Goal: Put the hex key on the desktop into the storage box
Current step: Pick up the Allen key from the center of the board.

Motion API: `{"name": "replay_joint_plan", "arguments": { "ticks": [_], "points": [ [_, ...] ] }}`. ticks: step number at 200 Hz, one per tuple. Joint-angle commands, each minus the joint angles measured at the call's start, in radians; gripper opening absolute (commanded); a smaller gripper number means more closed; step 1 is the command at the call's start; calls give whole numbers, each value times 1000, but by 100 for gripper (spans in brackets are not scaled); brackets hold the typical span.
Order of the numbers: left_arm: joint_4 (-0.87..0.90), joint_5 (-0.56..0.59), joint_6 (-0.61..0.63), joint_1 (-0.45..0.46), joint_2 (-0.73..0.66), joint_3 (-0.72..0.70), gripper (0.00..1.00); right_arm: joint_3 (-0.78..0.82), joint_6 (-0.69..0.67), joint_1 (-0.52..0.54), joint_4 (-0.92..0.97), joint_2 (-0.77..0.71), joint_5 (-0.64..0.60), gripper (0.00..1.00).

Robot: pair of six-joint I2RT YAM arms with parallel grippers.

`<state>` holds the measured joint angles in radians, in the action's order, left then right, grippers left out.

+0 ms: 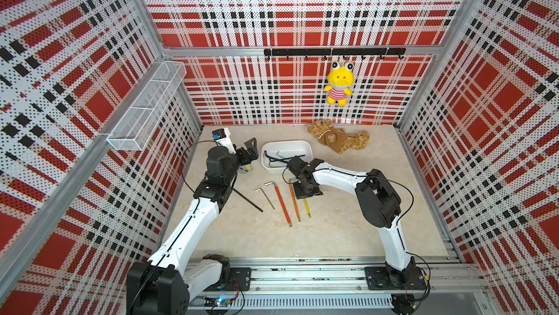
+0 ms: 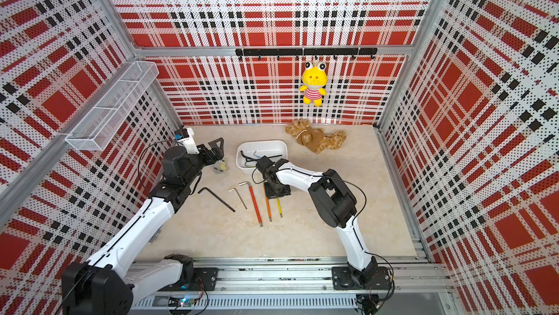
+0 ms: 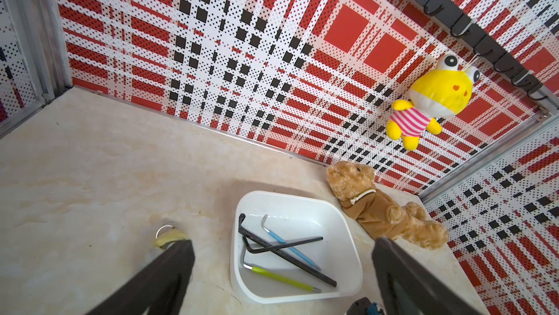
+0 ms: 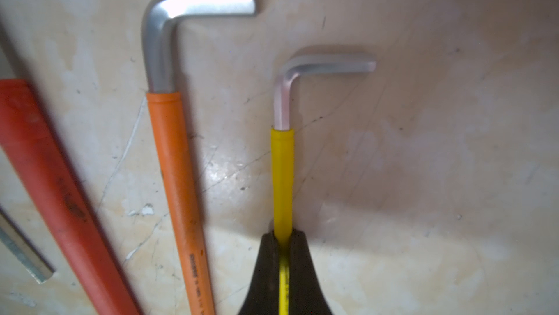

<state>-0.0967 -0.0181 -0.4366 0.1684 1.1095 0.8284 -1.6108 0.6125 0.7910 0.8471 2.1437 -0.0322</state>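
So the right claw (image 4: 282, 234) is pinched tight on the yellow-sleeved hex key (image 4: 282, 177), gripping its shaft a bit down from the bend. The key's lying on the desktop (image 4: 423, 177), just beside the orange-sleeved key (image 4: 172, 162), with the storage box (image 1: 299, 148) close by.

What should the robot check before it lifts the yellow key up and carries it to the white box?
1. Is the right gripper shut on the yellow hex key: ok.
2. Does the orange hex key lie apart from the yellow one: ok.
3. Does the storage box have bare floor free: ok.
4. Is the left gripper open, empty and outside the box: ok.
5. Is the grip tight enough not to slip: cannot tell.
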Motion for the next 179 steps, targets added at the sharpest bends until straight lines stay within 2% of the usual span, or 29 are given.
{"name": "replay_joint_plan", "arguments": {
  "ticks": [1,64,106,130,157,179],
  "points": [
    [-14,-9,21,-10,-21,-5,99,73,23,11,0,0,-2,0],
    [-17,-9,18,-13,-21,-14,99,85,-2,11,-38,-76,-68,0],
    [-20,2,15,-13,-25,-23,99,176,-53,10,-152,-249,-163,0],
    [-21,9,21,-13,-28,-28,99,188,-208,10,-189,-326,-159,0],
    [-21,9,24,-14,-25,-25,99,105,-356,-7,-156,-348,-156,0],
    [-21,10,25,-13,-24,-25,99,3,-597,-13,-158,-323,-71,0]
  ]
}}
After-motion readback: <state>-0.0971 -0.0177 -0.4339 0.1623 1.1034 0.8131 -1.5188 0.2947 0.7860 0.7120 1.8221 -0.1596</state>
